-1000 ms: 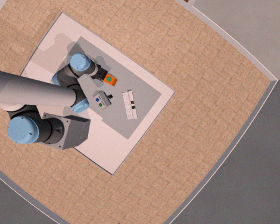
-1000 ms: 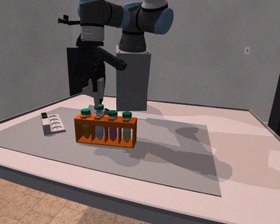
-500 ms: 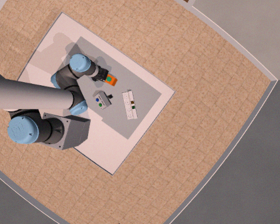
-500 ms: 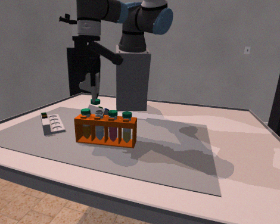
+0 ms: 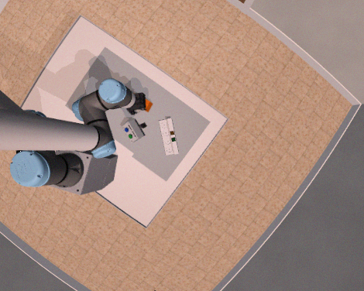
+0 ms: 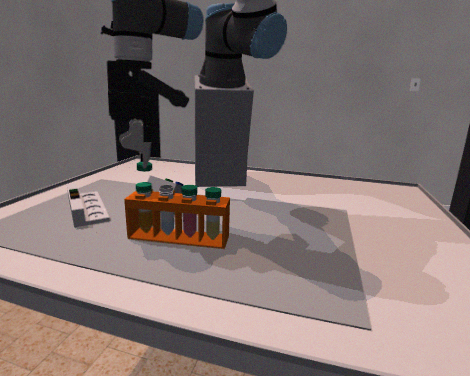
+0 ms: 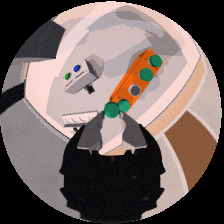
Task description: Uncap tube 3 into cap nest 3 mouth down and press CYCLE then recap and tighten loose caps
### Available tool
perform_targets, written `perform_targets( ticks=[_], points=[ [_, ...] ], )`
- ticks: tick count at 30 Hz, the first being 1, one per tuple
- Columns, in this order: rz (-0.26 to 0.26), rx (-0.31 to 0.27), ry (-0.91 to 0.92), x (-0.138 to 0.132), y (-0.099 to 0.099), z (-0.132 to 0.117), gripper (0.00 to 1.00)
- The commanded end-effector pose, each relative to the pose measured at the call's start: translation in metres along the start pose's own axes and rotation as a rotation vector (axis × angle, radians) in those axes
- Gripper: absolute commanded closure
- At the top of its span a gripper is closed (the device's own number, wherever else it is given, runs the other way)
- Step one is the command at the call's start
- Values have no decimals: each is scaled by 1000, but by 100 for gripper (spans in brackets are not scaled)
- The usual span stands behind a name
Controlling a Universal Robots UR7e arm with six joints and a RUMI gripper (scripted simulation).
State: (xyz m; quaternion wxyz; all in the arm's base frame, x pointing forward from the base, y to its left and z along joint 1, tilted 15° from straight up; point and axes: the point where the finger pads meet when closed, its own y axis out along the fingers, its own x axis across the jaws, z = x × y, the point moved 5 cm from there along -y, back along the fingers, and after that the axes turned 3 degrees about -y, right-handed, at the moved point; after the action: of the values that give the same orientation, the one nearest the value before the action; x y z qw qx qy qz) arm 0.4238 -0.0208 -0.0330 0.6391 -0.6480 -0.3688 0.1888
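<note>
My gripper (image 6: 144, 161) (image 7: 111, 111) is shut on a green cap (image 6: 144, 166) (image 7: 111, 108), held in the air above and behind the rack as seen in the exterior view. The orange rack, DS (image 5: 149, 105) (image 6: 177, 201) (image 7: 120, 90), holds four tubes. Tube 3 (image 6: 166, 192) (image 7: 135, 90) is open. Green caps sit on tube 1 (image 6: 213, 193) (image 7: 155, 60), tube 2 (image 6: 189, 190) (image 7: 146, 74) and tube 4 (image 6: 144, 188) (image 7: 123, 105); I cannot tell whether one stands higher. The white cap tray, CT (image 5: 163, 135) (image 6: 94, 207) (image 7: 80, 118), shows no caps; its lamps look dark.
The grey key housing (image 5: 138, 133) (image 7: 84, 80) stands between the arm's base and the cap tray, with the blue key (image 5: 126, 129) (image 7: 76, 68) and green key (image 5: 130, 136) (image 7: 67, 76) on top. A small black part (image 5: 143, 125) (image 7: 90, 89) sticks out from its side.
</note>
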Motion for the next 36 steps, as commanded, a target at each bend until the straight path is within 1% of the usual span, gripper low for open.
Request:
perform_targets(
  ticks=[1, 2, 5, 8, 10, 12, 13, 14, 15, 16, 17, 20, 22, 24, 25, 26, 27, 28, 29, 30, 31, 32, 33, 36],
  points=[
    [-24, 20, -102, -30, 2, -13, 100],
    [-24, 20, -102, -37, 2, -16, 100],
    [-24, 20, -102, -37, 2, -17, 100],
    [-25, 14, -103, -59, 2, -32, 100],
    [-25, 14, -103, -59, 2, -32, 100],
    [-25, 14, -103, -74, 3, -40, 100],
    [-25, 14, -103, -74, 3, -40, 100],
    [-25, 14, -103, -81, 3, -44, 100],
    [-25, 14, -103, -81, 3, -44, 100],
    [-25, 14, -103, -88, 3, -48, 100],
    [-25, 14, -103, -88, 3, -48, 100],
    [-25, 14, -103, -103, 3, -55, 100],
    [-25, 14, -103, -103, 3, -55, 100],
    [-25, 14, -103, -118, 4, -63, 100],
    [-25, 14, -103, -118, 4, -63, 100],
    [-25, 14, -103, -125, 4, -67, 100],
    [-25, 14, -103, -125, 4, -67, 100],
    [-25, 14, -103, -133, 4, -71, 100],
    [-25, 14, -103, -133, 4, -71, 100],
    [-25, 14, -103, -140, 5, -75, 100],
    [-25, 14, -103, -140, 5, -75, 100],
    [-25, 14, -103, -148, 5, -79, 100],
    [-25, 14, -103, -148, 5, -79, 100],
    [-25, 14, -103, -162, 5, -86, 100]
  ],
)
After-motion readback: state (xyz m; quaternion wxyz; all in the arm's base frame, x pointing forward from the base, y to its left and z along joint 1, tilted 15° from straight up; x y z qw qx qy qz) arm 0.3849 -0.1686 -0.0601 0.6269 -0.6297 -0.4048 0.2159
